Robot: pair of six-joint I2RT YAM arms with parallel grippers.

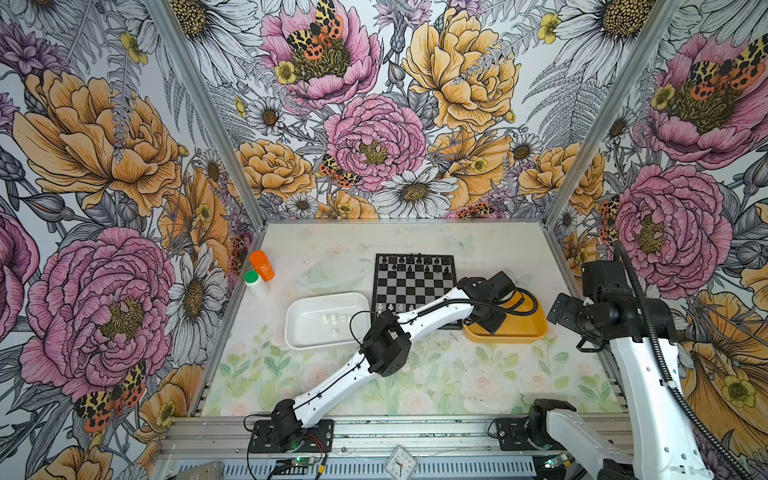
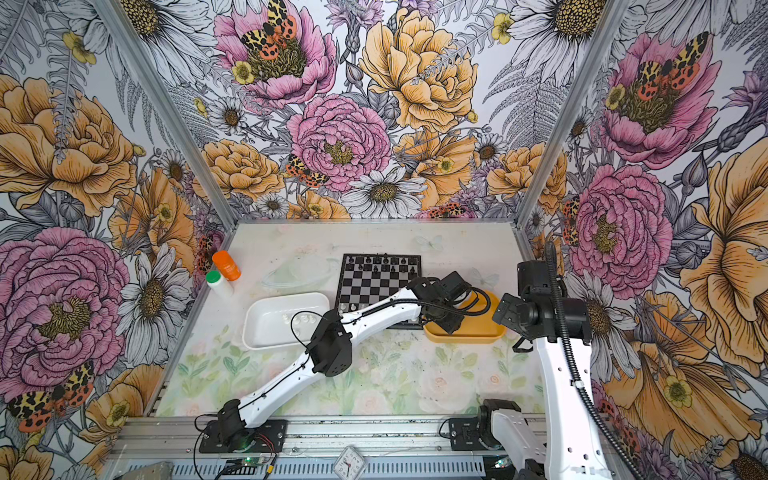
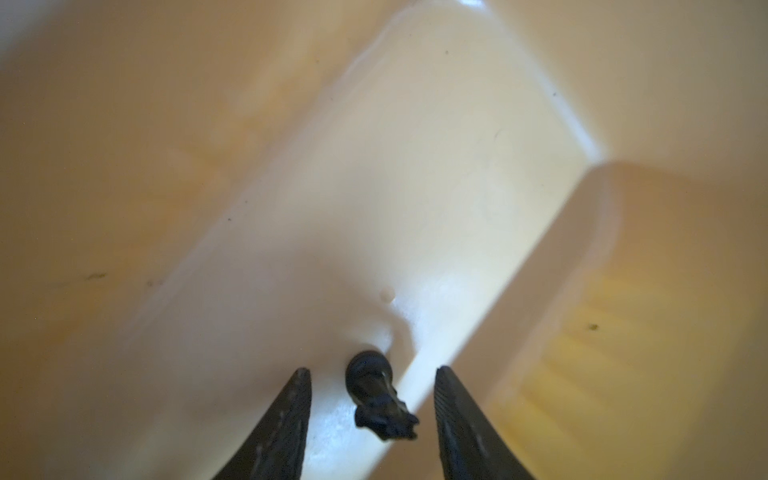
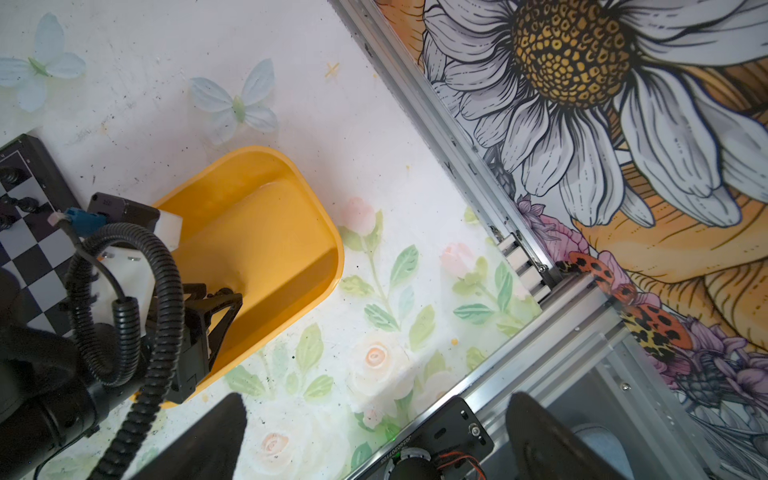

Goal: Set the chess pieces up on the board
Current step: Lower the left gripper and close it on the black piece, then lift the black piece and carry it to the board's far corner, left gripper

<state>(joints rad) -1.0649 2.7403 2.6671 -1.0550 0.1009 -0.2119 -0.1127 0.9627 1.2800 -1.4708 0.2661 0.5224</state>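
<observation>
1 black piece [image 3: 380, 399] — end effector [image 3: 372, 369] straddling.

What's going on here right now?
The left gripper is down in the yellow tray, its open jaws either side of a black chess piece lying there, not gripping it. The right gripper hangs open, aside. The board has black pieces along its far rows; white pieces wait in the white tray.
</observation>
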